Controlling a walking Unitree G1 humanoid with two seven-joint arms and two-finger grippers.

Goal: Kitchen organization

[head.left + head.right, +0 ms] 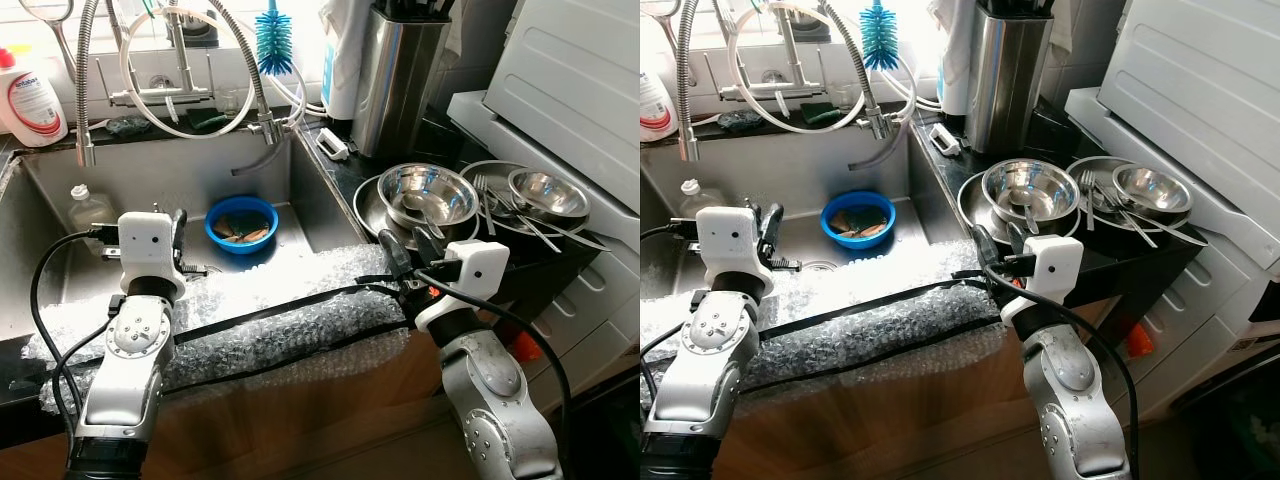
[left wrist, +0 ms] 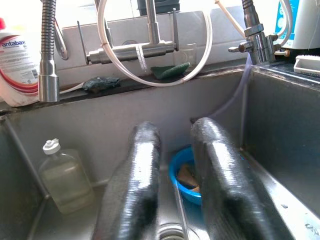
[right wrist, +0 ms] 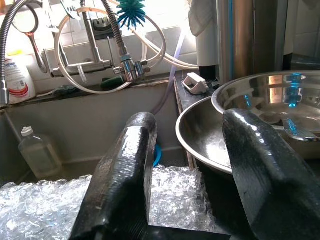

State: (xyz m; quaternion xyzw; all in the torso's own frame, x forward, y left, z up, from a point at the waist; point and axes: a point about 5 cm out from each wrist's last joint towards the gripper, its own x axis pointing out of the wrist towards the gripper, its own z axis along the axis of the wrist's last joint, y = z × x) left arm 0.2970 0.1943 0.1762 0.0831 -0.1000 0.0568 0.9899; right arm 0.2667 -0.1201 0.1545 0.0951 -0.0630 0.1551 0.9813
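The left gripper point(image 2: 172, 175) hangs over the sink point(image 1: 60, 200) with its 2 fingers slightly parted, holding nothing, pointing toward the blue bowl point(image 1: 242, 222) on the sink floor. The right gripper point(image 3: 187, 165) is spread wide and empty above the bubble wrap point(image 1: 290, 290), just beside the stacked steel bowls point(image 1: 428, 192) on the counter.

Home kitchen — sink point(image 1: 300, 215), steel bowls point(image 1: 428, 192), faucet point(image 1: 180, 60).

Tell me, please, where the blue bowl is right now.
In the left eye view, the blue bowl sits on the sink floor near its right wall, just beyond the bubble wrap.
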